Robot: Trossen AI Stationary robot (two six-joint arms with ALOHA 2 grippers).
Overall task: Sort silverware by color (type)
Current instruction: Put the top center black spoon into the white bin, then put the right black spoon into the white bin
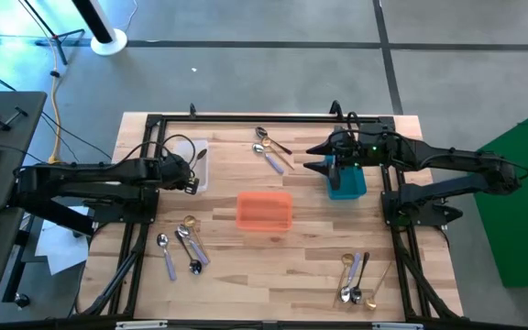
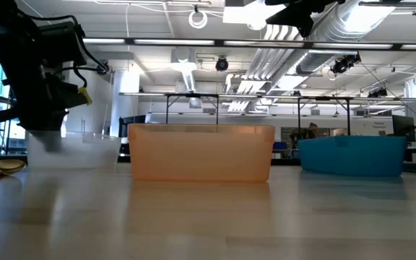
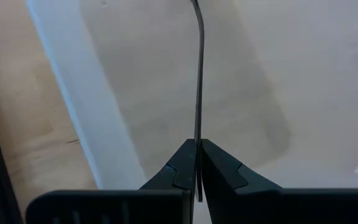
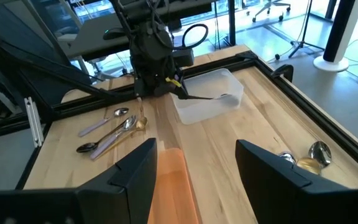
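My left gripper (image 1: 193, 179) is shut on a black spoon (image 4: 205, 98), which reaches out over the clear bin (image 1: 200, 158). My right gripper (image 4: 194, 165) is open above the table, by the teal bin (image 1: 348, 183), and touches nothing. Loose spoons lie flat on the wood in three clusters: near the far edge (image 1: 270, 151), near the left front (image 1: 183, 246) and near the right front (image 1: 356, 273). They are gold, black, and silver with lavender handles. My left gripper holds the black spoon by the end of its handle (image 3: 198, 127), pinched between the two fingers. It comes from the table's left, slanting down, and the spoon runs straight on ahead of the fingers. The bowl end (image 4: 225, 96) is over the clear bin; whether it touches the bin, I cannot tell.
An orange bin (image 1: 264, 211) stands at the table's middle, between the clear and teal bins. A black frame (image 1: 246, 117) runs along the table's edges. Bare wood lies in front of the orange bin, between the two front spoon clusters.
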